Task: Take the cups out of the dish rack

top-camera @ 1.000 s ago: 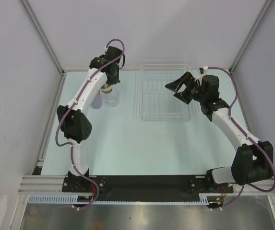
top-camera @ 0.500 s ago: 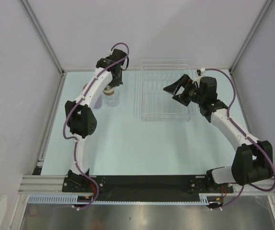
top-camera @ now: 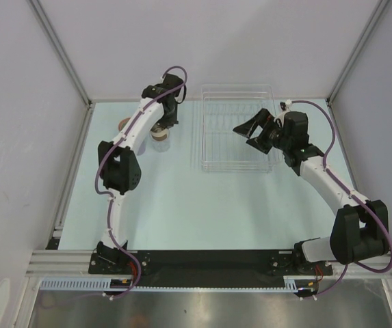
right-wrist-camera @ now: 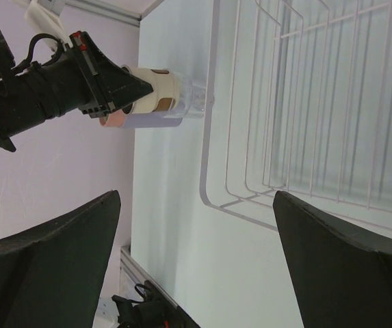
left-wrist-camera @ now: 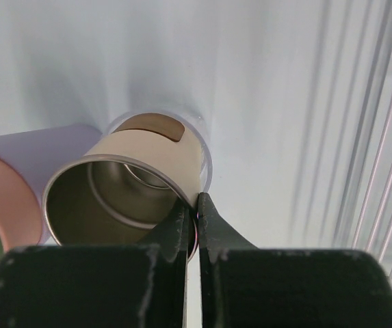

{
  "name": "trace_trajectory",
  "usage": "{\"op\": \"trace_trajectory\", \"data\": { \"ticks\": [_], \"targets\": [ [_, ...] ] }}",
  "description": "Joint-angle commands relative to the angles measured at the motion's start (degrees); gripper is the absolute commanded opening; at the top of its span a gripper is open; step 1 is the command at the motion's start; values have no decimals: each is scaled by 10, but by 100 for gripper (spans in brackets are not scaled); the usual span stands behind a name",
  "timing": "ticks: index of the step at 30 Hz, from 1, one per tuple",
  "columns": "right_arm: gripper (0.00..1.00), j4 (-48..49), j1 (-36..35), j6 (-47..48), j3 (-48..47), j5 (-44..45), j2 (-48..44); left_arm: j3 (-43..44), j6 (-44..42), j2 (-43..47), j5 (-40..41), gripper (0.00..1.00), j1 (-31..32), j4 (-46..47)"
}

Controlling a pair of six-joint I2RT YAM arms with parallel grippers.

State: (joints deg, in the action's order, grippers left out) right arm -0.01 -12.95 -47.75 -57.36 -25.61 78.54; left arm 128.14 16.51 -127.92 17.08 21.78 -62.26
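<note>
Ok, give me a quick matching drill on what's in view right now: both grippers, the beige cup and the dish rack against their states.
Things:
1. left gripper
2. right gripper
3. beige cup
4. dish rack

States:
A. see-through and slatted, no cup visible in it
B. shut on a cup's rim
C. wide open above the rack
D. pinched at its rim, off to the rack's left

Pairs: 1-B, 2-C, 3-D, 4-A.
</note>
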Motion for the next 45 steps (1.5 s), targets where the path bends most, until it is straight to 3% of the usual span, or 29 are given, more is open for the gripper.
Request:
{"op": "trace_trajectory", "data": {
  "ticks": [1,6,13,15,20,25,29,30,34,37,45],
  "targets": [
    [100,6,-1,11,1,12,-2,32,3,-7,-12,0,1,4],
    [100,8,-1,8,1,11,3,31,5,-8,-14,5,1,3],
    [100,14,-1,3,1,7,7,31,12,7,-8,61,1,1],
    [100,15,-1,4,1,8,7,30,17,18,-1,69,2,-1],
    [100,14,-1,9,-3,13,2,40,27,71,8,76,12,-2],
    [100,-19,-1,29,-23,37,-3,19,30,180,25,77,55,6],
    [100,-81,-7,66,-53,101,-14,-69,24,284,36,82,115,56],
    [100,-96,-14,87,-59,116,-15,-97,22,306,42,100,128,71],
    [100,-176,-51,152,-88,210,-20,-277,36,467,57,100,195,155],
    [100,-226,-85,179,-80,291,-34,-436,59,561,30,100,204,211],
    [100,-256,-153,208,-14,414,-104,-597,48,688,71,100,230,229]
  ]
}}
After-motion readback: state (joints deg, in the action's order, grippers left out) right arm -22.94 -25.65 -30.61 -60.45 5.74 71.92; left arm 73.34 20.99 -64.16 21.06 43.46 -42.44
